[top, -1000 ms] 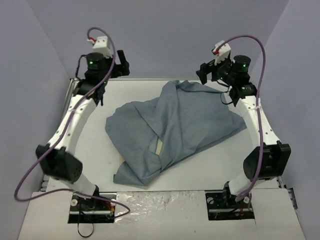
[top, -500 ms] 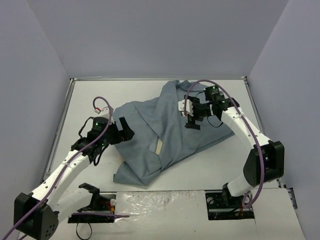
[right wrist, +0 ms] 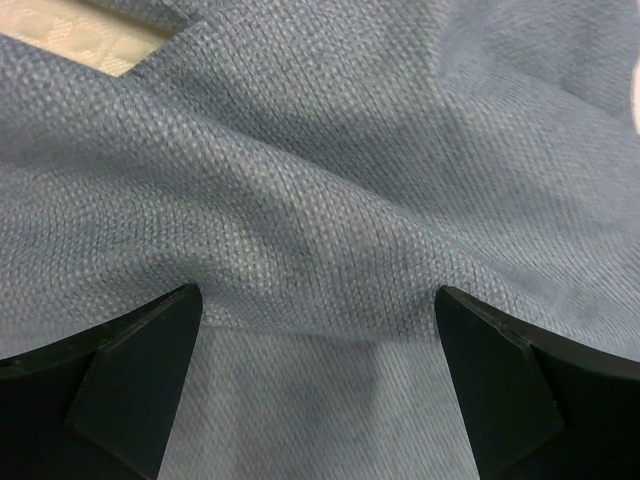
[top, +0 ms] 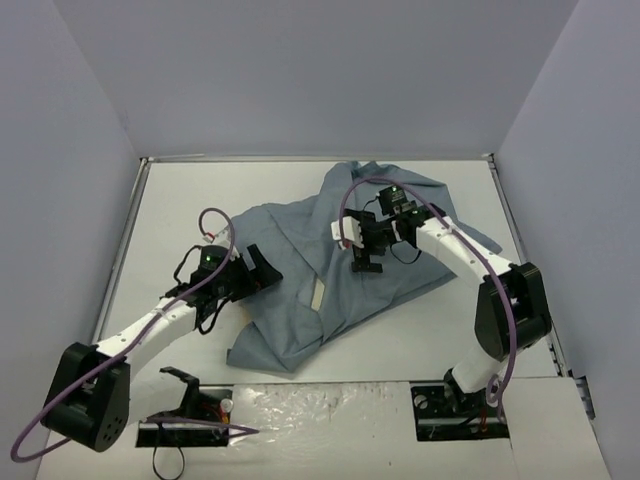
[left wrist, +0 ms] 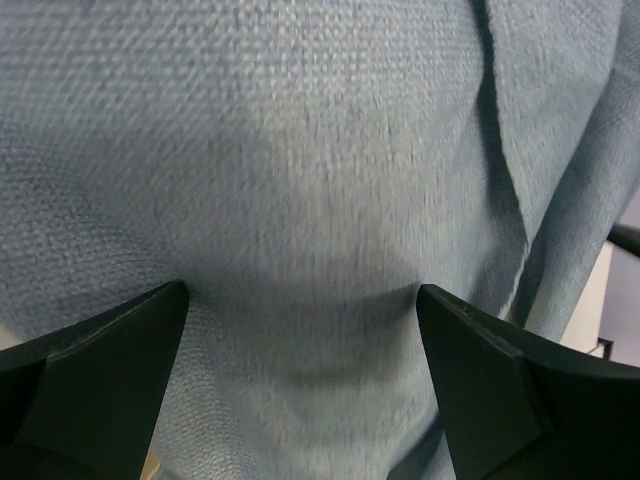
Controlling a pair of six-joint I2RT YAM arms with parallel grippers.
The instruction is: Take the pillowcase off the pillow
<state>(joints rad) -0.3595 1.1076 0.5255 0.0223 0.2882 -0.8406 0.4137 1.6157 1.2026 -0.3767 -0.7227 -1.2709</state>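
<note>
The pillowcase (top: 380, 255) lies crumpled across the middle of the table, its plain grey-blue side showing. A thin cream sliver of the pillow (top: 317, 296) shows in a gap between folds, and a bit more at the cloth's left edge; the rest is hidden. It also shows at the top left of the right wrist view (right wrist: 80, 35). My left gripper (top: 262, 268) is open at the cloth's left edge, its jaws wide apart over the fabric (left wrist: 300, 200). My right gripper (top: 365, 262) is open over the middle of the cloth, its jaws either side of a raised fold (right wrist: 330, 240).
The white table (top: 180, 210) is walled by grey-lilac panels at the back and sides. Purple cables loop from both arms. The arm bases stand at the near edge (top: 320, 400).
Both arms have come down from the table's back corners onto the cloth. The left gripper has moved to its left edge, the right gripper to its middle. The cloth has not moved.
</note>
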